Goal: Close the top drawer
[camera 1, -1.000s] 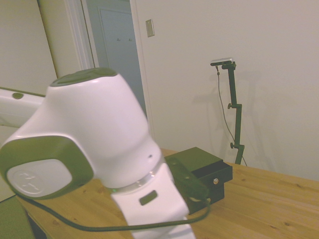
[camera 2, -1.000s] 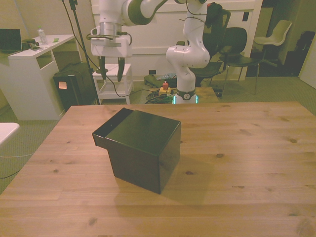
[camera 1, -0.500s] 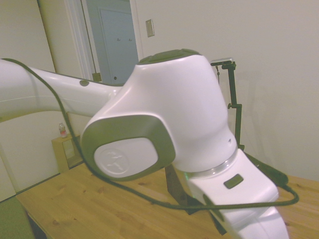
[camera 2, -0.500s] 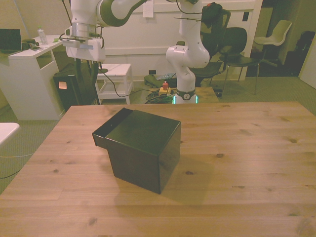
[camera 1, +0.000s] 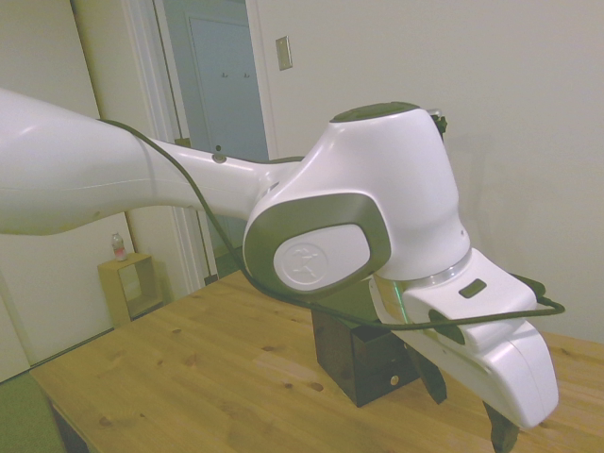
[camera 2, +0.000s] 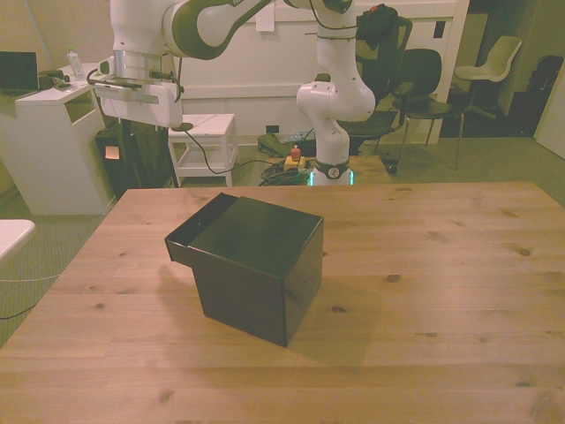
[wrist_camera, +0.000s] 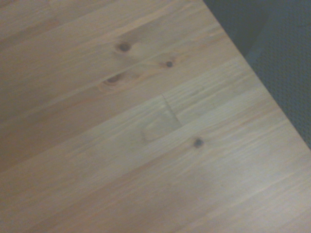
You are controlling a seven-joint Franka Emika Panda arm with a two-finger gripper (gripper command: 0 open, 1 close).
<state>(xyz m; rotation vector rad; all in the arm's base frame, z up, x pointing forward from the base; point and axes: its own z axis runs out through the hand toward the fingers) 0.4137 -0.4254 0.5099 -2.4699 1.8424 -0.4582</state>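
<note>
— What does the arm look like up close?

— Glossy white shells, rounded and bulbous at the joints. The big joint housing has an olive-grey band framing a white oval cap embossed with a small logo, and an olive-grey cap on top.

— Any cabling?

— A thin black cable runs along the link and loops under the wrist. There's a shiny ring where the wrist meets the white hand piece, which carries small dark oblong insets.

— And from across the table?

— The white base column shows the same olive-grey bands, with a green glow at its foot.
</note>
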